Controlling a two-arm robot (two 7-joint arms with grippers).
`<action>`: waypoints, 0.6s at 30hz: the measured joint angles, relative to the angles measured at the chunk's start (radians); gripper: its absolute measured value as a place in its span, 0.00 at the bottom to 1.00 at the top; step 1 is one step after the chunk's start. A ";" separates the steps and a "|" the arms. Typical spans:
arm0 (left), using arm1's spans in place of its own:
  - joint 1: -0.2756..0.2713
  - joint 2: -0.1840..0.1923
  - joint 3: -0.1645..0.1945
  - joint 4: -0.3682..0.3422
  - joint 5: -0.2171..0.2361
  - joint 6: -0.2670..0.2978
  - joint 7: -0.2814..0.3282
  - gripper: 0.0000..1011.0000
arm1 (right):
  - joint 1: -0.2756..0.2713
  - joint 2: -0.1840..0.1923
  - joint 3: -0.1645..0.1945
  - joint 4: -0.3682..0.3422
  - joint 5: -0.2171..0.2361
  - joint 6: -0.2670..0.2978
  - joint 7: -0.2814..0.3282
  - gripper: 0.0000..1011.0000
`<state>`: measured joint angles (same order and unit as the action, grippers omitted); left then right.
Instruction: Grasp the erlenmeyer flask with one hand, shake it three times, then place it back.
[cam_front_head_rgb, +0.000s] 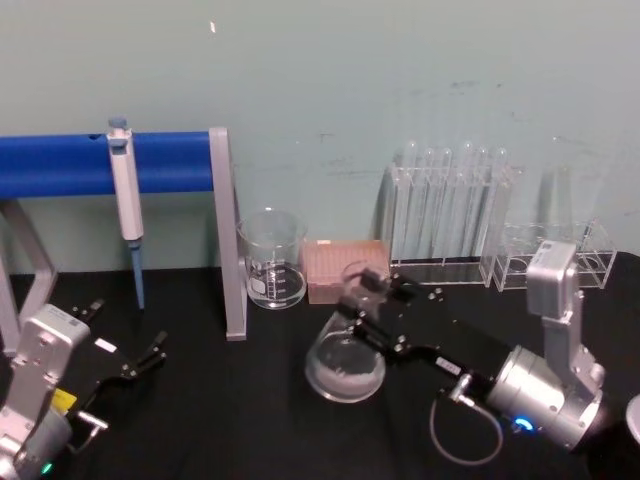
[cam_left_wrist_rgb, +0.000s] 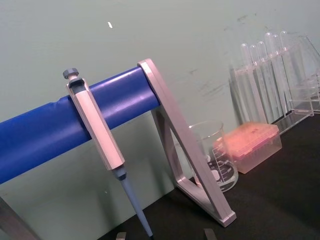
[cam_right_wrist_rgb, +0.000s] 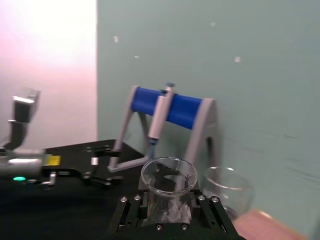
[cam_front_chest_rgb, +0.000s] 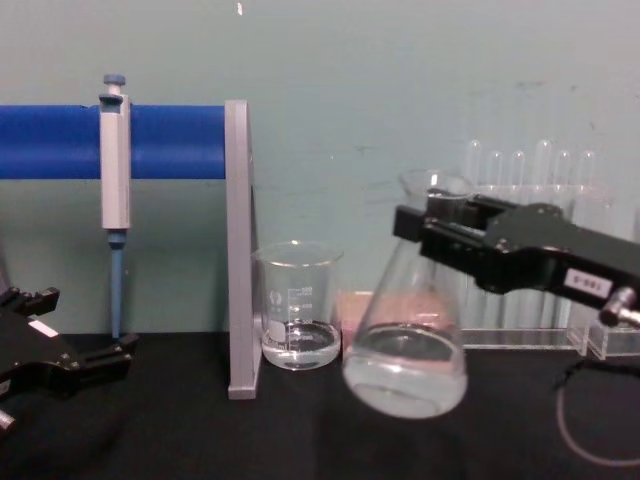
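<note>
Clenched on the narrow neck of the clear glass conical erlenmeyer flask (cam_front_head_rgb: 345, 362), just under its flared rim, my right gripper (cam_front_head_rgb: 366, 288) holds it tilted over the black table (cam_front_head_rgb: 230, 420), in front of the pink plastic tip box (cam_front_head_rgb: 330, 270). My left gripper (cam_front_head_rgb: 125, 335) sits parked at the near left, jaws spread and holding nothing.

From the left wrist I see the straight-sided glass beaker (cam_left_wrist_rgb: 217, 157) just beyond the grey foot of the blue-barred pipette stand (cam_left_wrist_rgb: 115, 105).

From the right wrist, the flask (cam_right_wrist_rgb: 168, 197) rises between my black fingers (cam_right_wrist_rgb: 131, 212), centred in the grip.

From the chest, the flask (cam_front_chest_rgb: 405, 350) hangs tilted beside the beaker (cam_front_chest_rgb: 297, 310), with what looks like a little clear liquid pooled in its wide base. I judge it bottom-heavy, rigid, slick and breakable. The neck is the right place to hold, firmly enough that it cannot slide while shaken, and the set-down must be gentle.
</note>
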<state>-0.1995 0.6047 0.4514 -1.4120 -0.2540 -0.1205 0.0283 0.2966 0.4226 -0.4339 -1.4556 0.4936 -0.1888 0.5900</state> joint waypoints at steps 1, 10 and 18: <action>0.000 0.000 0.000 0.000 0.000 0.000 0.000 0.99 | -0.001 0.001 0.005 0.000 -0.001 -0.001 -0.006 0.45; 0.000 0.000 0.000 0.000 0.000 0.000 0.000 0.99 | -0.029 0.016 0.086 0.003 -0.020 -0.005 -0.084 0.45; 0.000 0.000 0.000 0.000 0.000 0.000 0.000 0.99 | -0.061 0.023 0.151 -0.002 -0.033 0.000 -0.139 0.45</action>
<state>-0.1995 0.6047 0.4514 -1.4119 -0.2539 -0.1205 0.0283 0.2352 0.4459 -0.2827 -1.4576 0.4604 -0.1887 0.4515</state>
